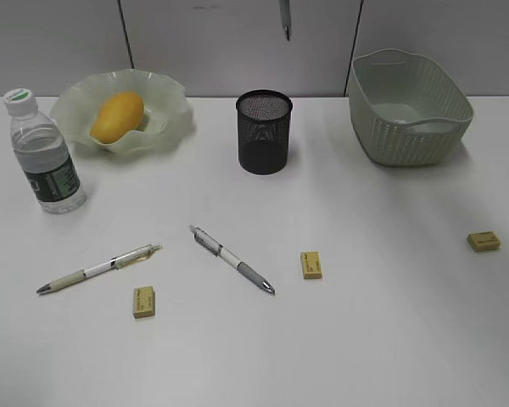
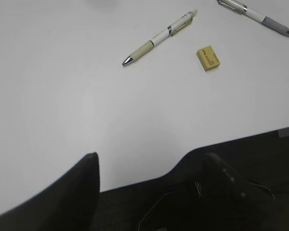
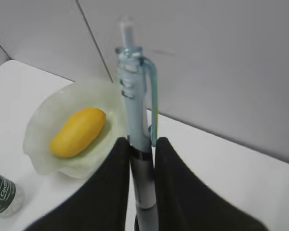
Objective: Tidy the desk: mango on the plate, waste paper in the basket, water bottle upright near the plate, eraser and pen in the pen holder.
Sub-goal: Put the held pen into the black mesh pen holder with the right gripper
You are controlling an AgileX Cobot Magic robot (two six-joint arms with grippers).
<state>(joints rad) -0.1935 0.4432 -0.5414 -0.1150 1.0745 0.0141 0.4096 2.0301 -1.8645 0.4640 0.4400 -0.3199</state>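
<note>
The mango [image 1: 117, 116] lies on the wavy green plate [image 1: 174, 127] at the back left, and the water bottle [image 1: 47, 157] stands upright beside it. The black mesh pen holder [image 1: 264, 131] is at mid-back and the basket [image 1: 407, 136] at back right. Two pens [image 1: 97, 269] [image 1: 233, 259] and three erasers [image 1: 144, 301] [image 1: 311, 264] [image 1: 483, 242] lie on the desk [image 1: 390, 339]. My right gripper [image 3: 142, 143] is shut on a pale blue pen [image 3: 135, 96] held upright, high above the table; its tip [image 1: 285, 25] shows at the top edge. My left gripper [image 2: 154, 168] is open over the desk's front edge. The waste paper is out of view.
In the left wrist view a pen [image 2: 159, 37] and an eraser [image 2: 208, 58] lie ahead of the open fingers, with a second pen [image 2: 257, 16] at the top right. A grey panelled wall stands behind the desk.
</note>
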